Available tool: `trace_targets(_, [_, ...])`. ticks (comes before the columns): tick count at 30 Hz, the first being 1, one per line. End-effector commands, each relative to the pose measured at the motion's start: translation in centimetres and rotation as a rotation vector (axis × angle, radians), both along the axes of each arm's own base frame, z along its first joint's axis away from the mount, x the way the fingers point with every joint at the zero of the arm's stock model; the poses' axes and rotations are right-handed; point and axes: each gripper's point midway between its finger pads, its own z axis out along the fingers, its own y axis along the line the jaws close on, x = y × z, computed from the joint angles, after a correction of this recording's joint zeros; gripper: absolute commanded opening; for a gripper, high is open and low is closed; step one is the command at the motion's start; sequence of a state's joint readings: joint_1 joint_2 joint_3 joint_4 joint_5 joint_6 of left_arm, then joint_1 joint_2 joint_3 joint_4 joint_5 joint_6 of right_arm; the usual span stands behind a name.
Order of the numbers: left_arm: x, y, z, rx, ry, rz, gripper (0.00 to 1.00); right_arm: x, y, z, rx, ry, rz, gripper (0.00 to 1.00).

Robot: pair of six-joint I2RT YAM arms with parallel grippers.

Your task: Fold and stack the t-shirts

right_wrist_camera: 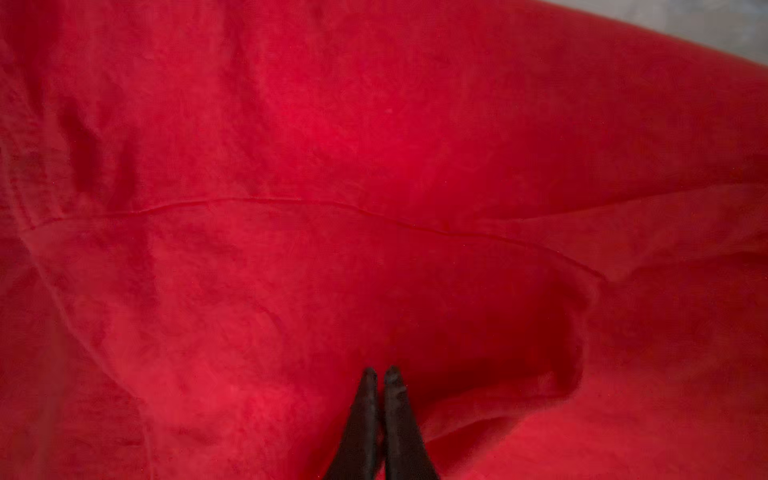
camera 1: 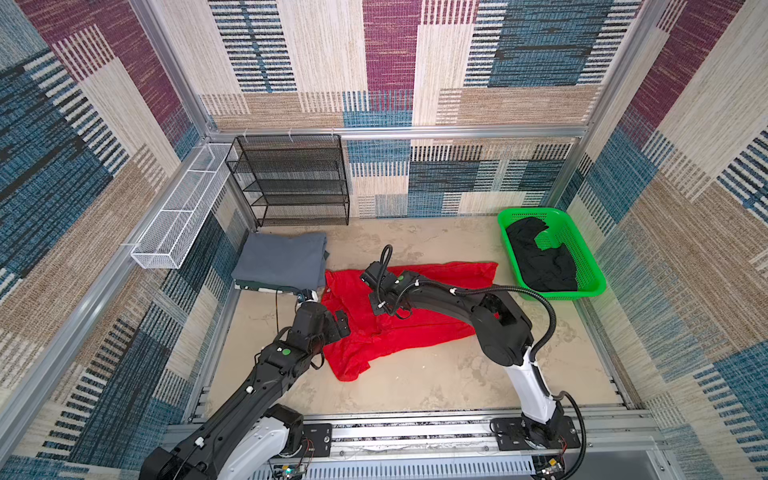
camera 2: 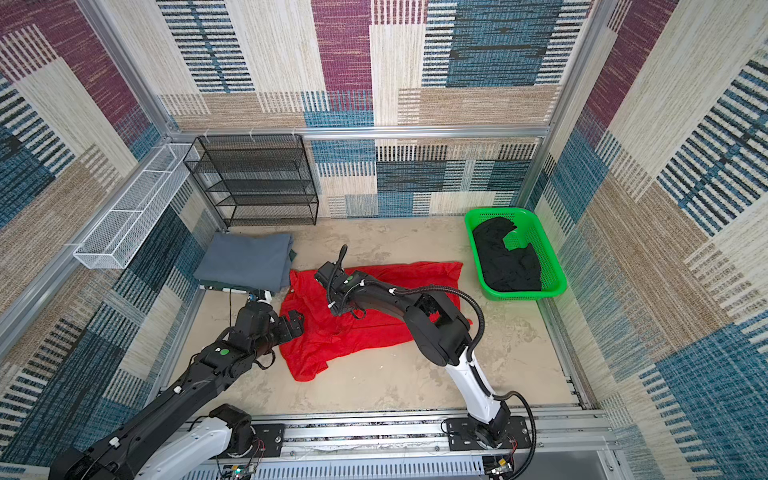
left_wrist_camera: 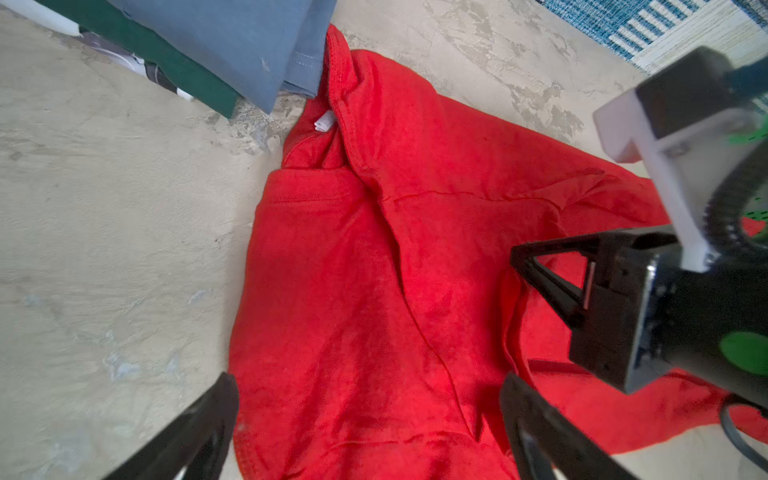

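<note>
— Sandy tabletop (camera 1: 415,386): where is the red t-shirt (camera 1: 415,328) laid?
— Spread mid-table, for folding. The right gripper (right_wrist_camera: 380,374) is closed against a crease, and a pinch cannot be confirmed. The left gripper (left_wrist_camera: 368,378) is held wide open and empty over its edge.

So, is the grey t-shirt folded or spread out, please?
Folded: the grey t-shirt lies as a compact rectangle with layered edges showing.

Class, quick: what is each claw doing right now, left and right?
Left claw: open, holding nothing, above the red t-shirt.
Right claw: shut, tips against that shirt; whether cloth is pinched cannot be told.
</note>
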State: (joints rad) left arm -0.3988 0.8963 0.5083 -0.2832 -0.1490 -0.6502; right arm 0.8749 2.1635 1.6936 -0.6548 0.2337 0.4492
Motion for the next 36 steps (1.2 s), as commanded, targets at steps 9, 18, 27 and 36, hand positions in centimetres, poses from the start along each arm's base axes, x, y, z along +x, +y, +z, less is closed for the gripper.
trace_targets(9, [0.5,-0.7,0.3,-0.019,-0.022,-0.034,0.98,-1.6,-4.9,2.0,0.012,-0.038,-0.223,0.0])
trace_targets(18, [1.0,-1.2,-0.1,-0.013,-0.01,-0.063,0.98,-5.0,-7.7,1.4,0.066,0.028,-0.325,0.25])
trace_targets(27, [2.0,-2.0,2.7,-0.003,-0.071,-0.118,0.98,-4.7,-12.0,4.7,0.106,-0.049,-0.403,0.81])
trace_targets(36, [4.6,-1.8,2.1,0.055,-0.018,-0.102,0.98,1.9,-19.0,7.8,0.131,-0.165,-0.491,0.89])
